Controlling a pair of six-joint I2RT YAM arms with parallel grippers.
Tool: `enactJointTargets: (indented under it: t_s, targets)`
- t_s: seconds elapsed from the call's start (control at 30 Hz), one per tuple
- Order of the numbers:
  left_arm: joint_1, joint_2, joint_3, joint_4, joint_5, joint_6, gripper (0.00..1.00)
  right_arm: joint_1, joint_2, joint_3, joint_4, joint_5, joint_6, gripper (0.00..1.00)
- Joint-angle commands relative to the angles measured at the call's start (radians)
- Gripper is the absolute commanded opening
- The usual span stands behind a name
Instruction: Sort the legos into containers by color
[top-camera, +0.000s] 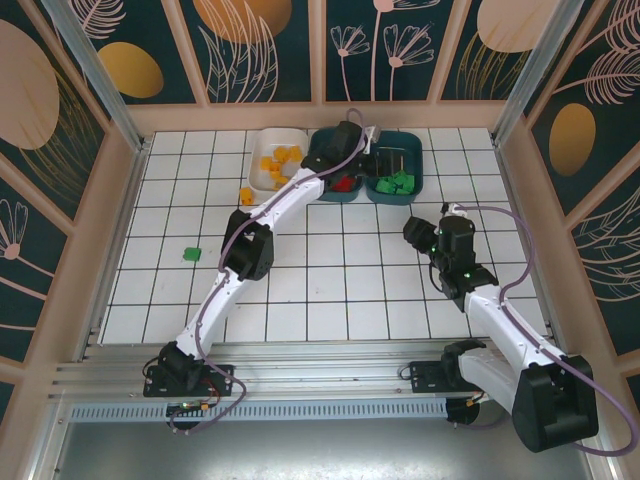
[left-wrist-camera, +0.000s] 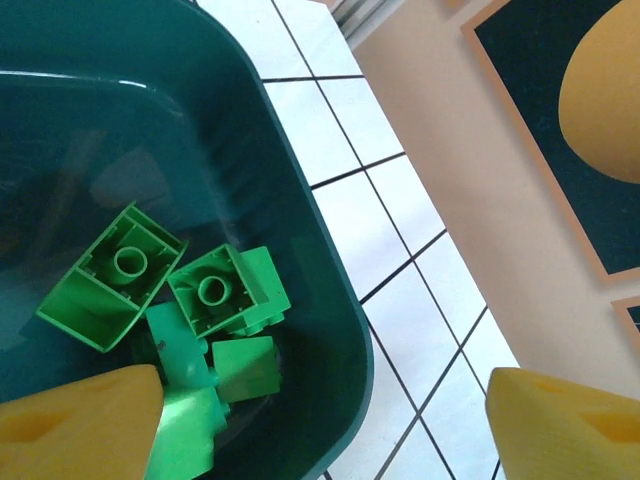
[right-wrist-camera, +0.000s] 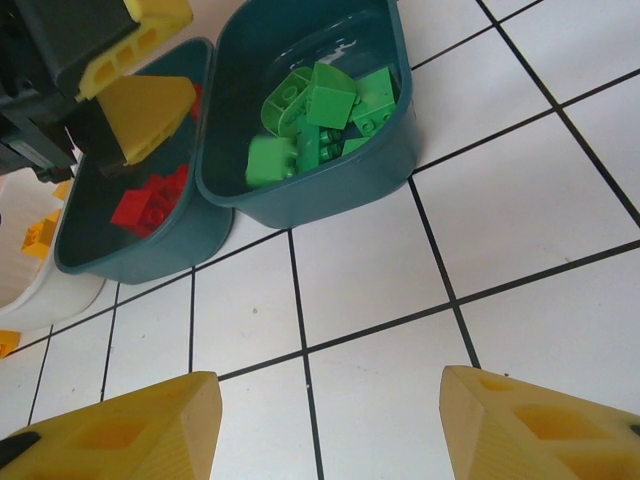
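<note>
**A:** The left gripper (left-wrist-camera: 320, 430) hangs over the right teal bin (left-wrist-camera: 335, 310), jaws spread wide and empty. Green legos (left-wrist-camera: 215, 290) are piled inside.

**B:** The right gripper (right-wrist-camera: 330, 425) gapes empty too, well above the tiled table (right-wrist-camera: 540, 200) near that bin. Red legos (right-wrist-camera: 148, 200) sit in the middle teal bin (right-wrist-camera: 140, 258), yellow legos (top-camera: 280, 160) in the white bin (top-camera: 262, 138).

**A:** One stray green brick (top-camera: 191, 254) lies far left, well apart.

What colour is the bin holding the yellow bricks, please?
White; the bin shows best in the top view.
</note>
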Motion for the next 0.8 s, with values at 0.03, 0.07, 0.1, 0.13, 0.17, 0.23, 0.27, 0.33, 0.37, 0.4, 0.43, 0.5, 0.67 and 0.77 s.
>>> enactJointTargets:
  t_s: [0.03,0.07,0.1,0.13,0.17,0.23,0.27,0.33,0.37,0.4,0.43,0.5,0.67,0.77]
  targets:
    - [0.003,-0.167,-0.019,-0.019,-0.072,0.081,0.85,-0.003,-0.023,0.000,0.004,-0.018,0.005,0.61]
    - [0.006,-0.209,-0.059,-0.022,-0.095,0.090,0.85,-0.001,-0.026,-0.001,0.004,-0.021,0.009,0.60]
    - [0.007,-0.260,-0.122,-0.019,-0.130,0.103,0.86,0.003,-0.028,-0.003,0.008,-0.023,0.011,0.60]
    - [0.011,-0.335,-0.211,-0.004,-0.174,0.116,0.86,0.010,-0.028,-0.003,0.013,-0.023,0.018,0.61]
    - [0.014,-0.405,-0.305,0.025,-0.214,0.122,0.87,0.021,-0.025,-0.005,0.018,-0.024,0.023,0.60]
    - [0.033,-0.589,-0.564,0.124,-0.300,0.103,0.90,0.068,-0.008,-0.003,0.034,-0.021,0.030,0.60]
    - [0.046,-0.668,-0.669,0.171,-0.325,0.083,0.92,0.096,0.004,-0.001,0.039,-0.006,0.030,0.60]
    - [0.080,-0.830,-0.900,0.235,-0.391,0.034,0.98,0.161,0.038,0.007,0.056,0.032,0.030,0.60]
    - [0.101,-0.913,-1.011,0.253,-0.420,0.006,0.99,0.195,0.062,0.013,0.067,0.044,0.030,0.60]
    - [0.125,-1.000,-1.114,0.257,-0.449,-0.024,0.98,0.220,0.087,0.019,0.083,0.049,0.030,0.60]
    - [0.145,-1.064,-1.199,0.249,-0.479,-0.056,0.99,0.245,0.110,0.025,0.094,0.051,0.031,0.60]
    - [0.200,-1.199,-1.381,0.209,-0.553,-0.120,0.99,0.291,0.164,0.042,0.122,0.056,0.027,0.60]
    - [0.384,-1.437,-1.716,-0.026,-0.653,-0.355,0.96,0.376,0.288,0.095,0.161,0.049,0.003,0.60]
    - [0.512,-1.520,-1.871,-0.123,-0.592,-0.519,0.91,0.395,0.340,0.121,0.175,0.033,-0.007,0.60]
